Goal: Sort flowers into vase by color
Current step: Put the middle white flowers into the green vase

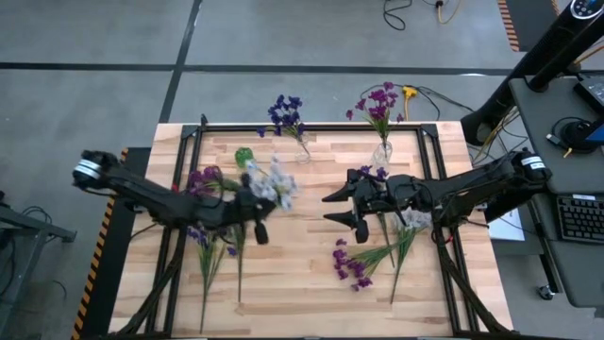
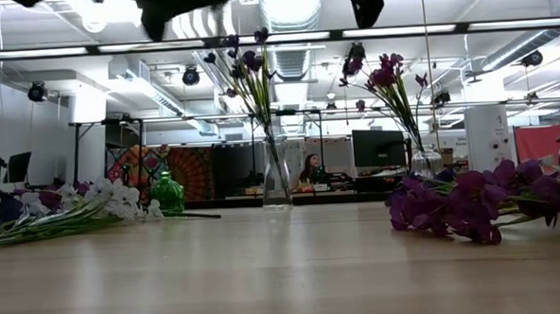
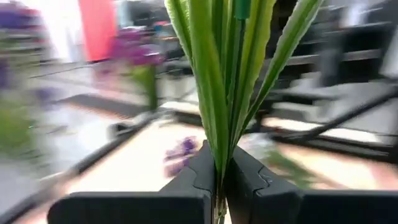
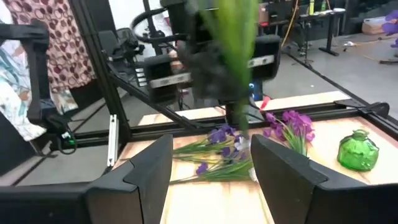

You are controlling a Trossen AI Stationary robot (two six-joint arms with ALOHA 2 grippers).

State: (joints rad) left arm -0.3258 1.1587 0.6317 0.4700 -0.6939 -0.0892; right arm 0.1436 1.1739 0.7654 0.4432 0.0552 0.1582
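Observation:
My left gripper [image 1: 257, 227] [image 3: 219, 163] is over the table's left middle, shut on a whitish pale-blue sprig [image 1: 274, 184]. My right gripper [image 1: 332, 208] [image 4: 211, 155] hovers open at the table's centre-right and holds nothing. It faces the left gripper. At the far edge stand a green vase [image 1: 243, 156], a clear vase with dark blue-violet sprigs [image 1: 302, 146] and a clear vase with magenta sprigs [image 1: 382, 151]. Loose flowers lie flat in a left pile [image 1: 203, 246] and a right pile [image 1: 354, 264]. My left gripper pinches the sprig's green stem and leaf bases [image 3: 219, 180] between its two fingers. The long leaves [image 3: 214, 74] fan out beyond the fingertips. The sprig is off the table, and its pale blossoms [image 1: 276, 181] lie toward the far right of the gripper.
Black frame rails [image 1: 189, 179] run along the table's sides and far edge. Magenta blossoms [image 2: 453, 206] lie near the right front and pale ones [image 2: 111, 200] at the left, beside the green vase [image 2: 166, 192]. Bare wood [image 1: 293, 283] shows between the two piles.

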